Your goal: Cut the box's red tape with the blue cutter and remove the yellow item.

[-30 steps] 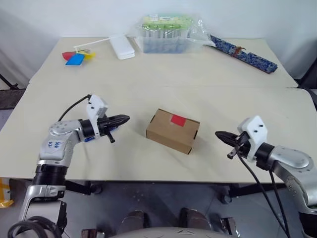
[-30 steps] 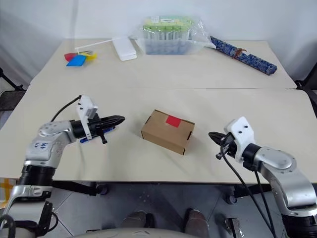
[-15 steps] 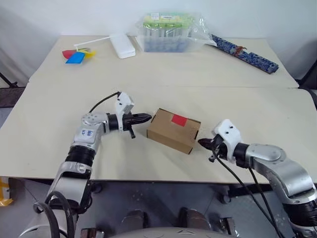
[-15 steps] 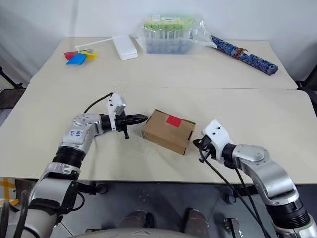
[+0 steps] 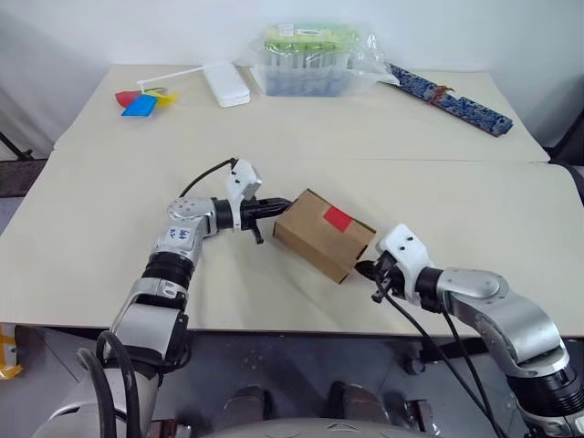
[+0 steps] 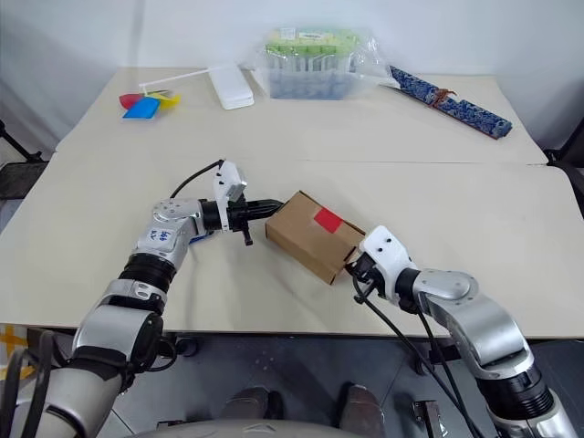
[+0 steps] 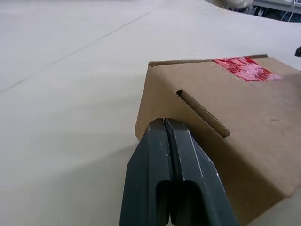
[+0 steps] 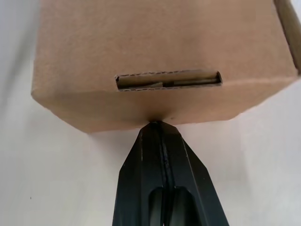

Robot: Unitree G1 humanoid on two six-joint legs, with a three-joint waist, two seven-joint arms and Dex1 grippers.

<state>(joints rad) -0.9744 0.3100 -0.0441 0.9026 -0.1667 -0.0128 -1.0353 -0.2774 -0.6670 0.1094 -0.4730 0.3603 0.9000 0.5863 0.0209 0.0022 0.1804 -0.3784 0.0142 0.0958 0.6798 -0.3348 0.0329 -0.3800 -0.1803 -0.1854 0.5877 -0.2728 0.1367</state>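
A small brown cardboard box (image 5: pixel 324 234) with a bright red tape patch (image 5: pixel 338 217) on its top sits near the middle of the pale table (image 5: pixel 438 196), pinned end to end between two closed, empty grippers. The left gripper (image 5: pixel 278 206) presses its clenched black fingers against the box's end face beside a tuck slot, as the left wrist view shows; the right gripper (image 5: pixel 365 268) meets the opposite slotted end, fingers likewise pressed together. The box's long axis runs slantwise from the left gripper toward the right, so each arm bears on one short end. A glimpse of blue by the left forearm in the right eye view may be the slim blue cutter (image 6: pixel 197 239), just beside that arm and nearer to it than to the right. Neither gripper holds a tool. The red tape looks uncut, and the yellow item presumably lies inside the box.
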